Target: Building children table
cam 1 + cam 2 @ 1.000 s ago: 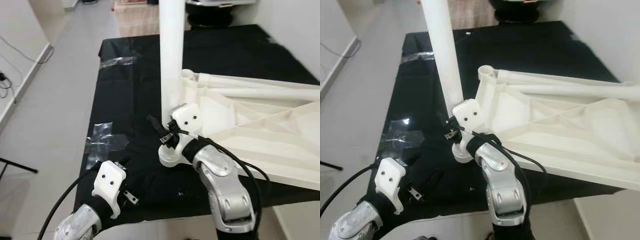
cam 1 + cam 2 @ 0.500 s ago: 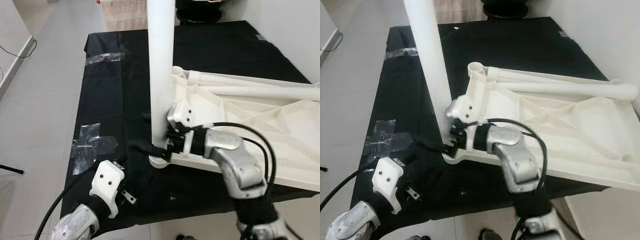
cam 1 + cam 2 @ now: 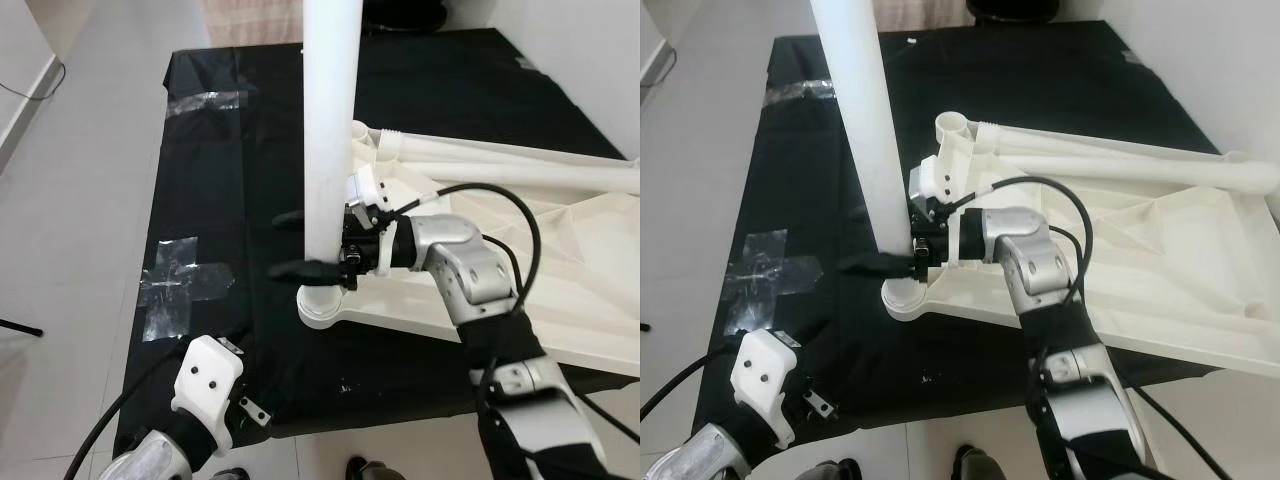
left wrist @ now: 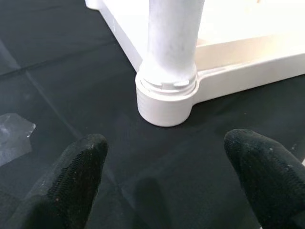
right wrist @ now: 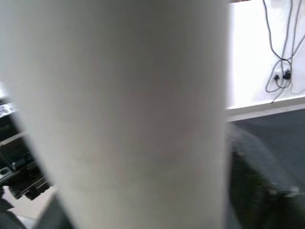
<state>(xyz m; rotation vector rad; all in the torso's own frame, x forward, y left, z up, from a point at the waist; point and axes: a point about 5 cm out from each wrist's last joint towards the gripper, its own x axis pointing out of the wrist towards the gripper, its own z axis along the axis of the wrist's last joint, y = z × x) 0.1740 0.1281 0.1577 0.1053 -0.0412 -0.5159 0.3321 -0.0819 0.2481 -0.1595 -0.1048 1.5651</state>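
A white children's table top (image 3: pixel 560 270) lies upside down on a black-covered table (image 3: pixel 230 190). One white leg (image 3: pixel 330 130) stands upright in the near corner socket (image 3: pixel 322 306). My right gripper (image 3: pixel 297 242) reaches in from the right, its black fingers (image 3: pixel 872 265) clasped around the leg just above the socket. In the right wrist view the leg (image 5: pixel 128 109) is pressed up close. My left gripper (image 4: pixel 167 176) hovers low near the table's front edge, open, facing the socket (image 4: pixel 166 100) from a short distance. Its white wrist housing (image 3: pixel 207 380) is at the near left.
Two more white legs (image 3: pixel 1120 165) lie along the far side of the table top, beside another socket (image 3: pixel 956 124). Clear tape patches (image 3: pixel 185 285) stick to the cloth on the left. Grey floor (image 3: pixel 70 200) runs along the left, and a white wall (image 3: pixel 600 60) stands at the right.
My right arm has swung round to the right and its gripper has risen from the socket onto the leg's lower part. The left arm has stayed near the front edge. The camera shifted.
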